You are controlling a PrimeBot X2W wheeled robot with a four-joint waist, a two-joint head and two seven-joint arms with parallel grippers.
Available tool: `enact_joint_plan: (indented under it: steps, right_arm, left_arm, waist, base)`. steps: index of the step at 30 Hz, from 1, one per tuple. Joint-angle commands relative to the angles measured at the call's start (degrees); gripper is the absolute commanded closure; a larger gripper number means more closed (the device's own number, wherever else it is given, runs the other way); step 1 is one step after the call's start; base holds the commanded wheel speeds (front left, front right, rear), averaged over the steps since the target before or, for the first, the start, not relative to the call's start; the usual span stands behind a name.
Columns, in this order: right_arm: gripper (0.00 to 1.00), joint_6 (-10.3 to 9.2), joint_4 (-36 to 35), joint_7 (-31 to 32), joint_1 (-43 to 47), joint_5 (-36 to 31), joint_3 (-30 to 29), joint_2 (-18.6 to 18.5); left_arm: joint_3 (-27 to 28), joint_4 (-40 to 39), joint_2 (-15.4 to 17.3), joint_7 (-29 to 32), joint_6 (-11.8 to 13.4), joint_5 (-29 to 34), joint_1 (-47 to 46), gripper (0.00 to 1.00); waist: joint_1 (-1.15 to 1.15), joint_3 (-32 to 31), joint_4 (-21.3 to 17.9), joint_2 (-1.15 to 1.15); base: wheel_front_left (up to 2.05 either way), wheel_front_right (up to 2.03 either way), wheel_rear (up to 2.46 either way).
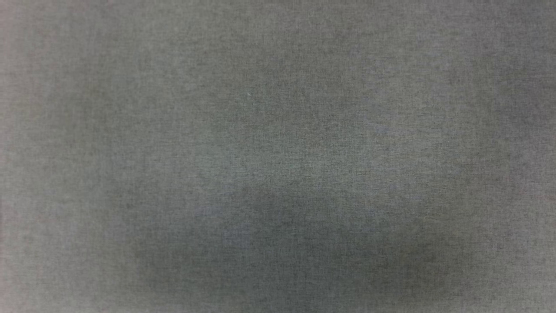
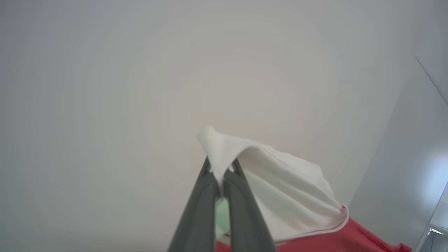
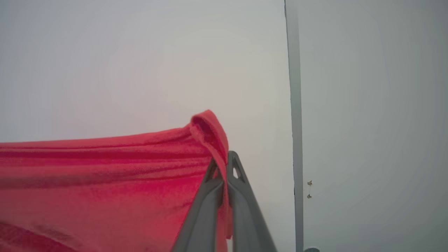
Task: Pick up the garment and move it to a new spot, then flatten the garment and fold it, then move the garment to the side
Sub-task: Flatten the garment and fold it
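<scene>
While pinched at two edges, garment (image 3: 105, 182): red cloth drawn in long horizontal folds, running off the left and bottom edges of the right wrist view
Red hem (image 3: 206, 126): rolled edge looped over the right fingertips, standing a little above them
White lining (image 2: 280, 185): turned outward in the left wrist view, draped down to the right from the fingertips, bordered by thin red-striped trim, with red cloth below it at the bottom edge
Left gripper (image 2: 220, 169): fingers closed together on a peak of the white lining, cloth poking up past the tips
Right gripper (image 3: 224, 166): fingers pressed together, red hem caught between them
Garment's place: hung from both grippers, spreading away from each; whether any part rested on something could not be told
Pale wall (image 2: 140, 87): plain, behind the left gripper
Vertical strip (image 3: 294, 105): grey, top to bottom, right of the right gripper; two small specks beside it
Grey surface (image 1: 278, 108): woven-looking, blurred, in the head view; darker patch low in the middle
</scene>
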Motion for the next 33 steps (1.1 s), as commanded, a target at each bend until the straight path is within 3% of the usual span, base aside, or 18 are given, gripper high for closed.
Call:
enact_joint_plan:
  steps: [1, 8, 11, 16, 22, 29, 33]
  right_arm:
    - [1.00, -0.26, 0.7, 0.4, 2.2, 0.7, 0.6, -1.0]
    - [1.00, -0.23, -5.9, 2.8, 15.7, 9.2, 9.1, -3.5]
    - [1.00, -0.19, -13.0, 3.9, 24.9, 14.2, 13.8, -6.2]
    - [1.00, -0.19, -25.3, 5.3, 40.7, 21.0, 17.4, -13.0]
    - [1.00, -0.19, -36.7, 6.1, 56.9, 24.7, 16.1, -18.8]
    - [1.00, -0.19, -46.3, 7.5, 71.3, 25.5, 11.1, -20.5]
    - [1.00, -0.19, -51.6, 9.3, 78.5, 25.1, 6.7, -20.8]
  left_arm:
    - [0.1, 0.7, 0.2, -0.5, -0.4, -0.7, 2.1, 1.00]
    - [-2.6, -3.4, -1.6, -0.1, -2.2, -5.2, 18.1, 1.00]
    - [-6.2, -14.8, 0.0, -2.0, -2.2, -6.4, 29.2, 1.00]
    - [-5.5, -29.5, 4.2, -4.5, -2.1, -7.6, 49.8, 1.00]
    - [0.0, -39.5, 2.6, -4.8, -2.2, -8.0, 69.7, 1.00]
    - [3.0, -50.7, 1.4, -4.7, -1.9, -6.5, 85.9, 1.00]
    - [1.3, -59.3, 3.9, -4.7, -2.2, -5.5, 92.0, 1.00]
  waist:
    - [0.00, -0.4, 0.2, 0.00]
    - [0.00, -2.1, 0.0, 0.00]
    - [0.00, -3.2, -0.3, 0.00]
    - [0.00, -5.5, -0.4, 0.00]
    - [0.00, -8.6, -1.1, 0.00]
    - [0.00, -11.2, -1.6, 0.00]
    - [0.00, -12.1, -1.2, 0.00]
  base:
    - [0.00, 0.00, 0.00]
    - [0.00, 0.00, 0.00]
    - [0.00, 0.00, 0.00]
    - [0.00, 0.00, 0.00]
    - [0.00, 0.00, 0.00]
    - [0.00, 0.00, 0.00]
    - [0.00, 0.00, 0.00]
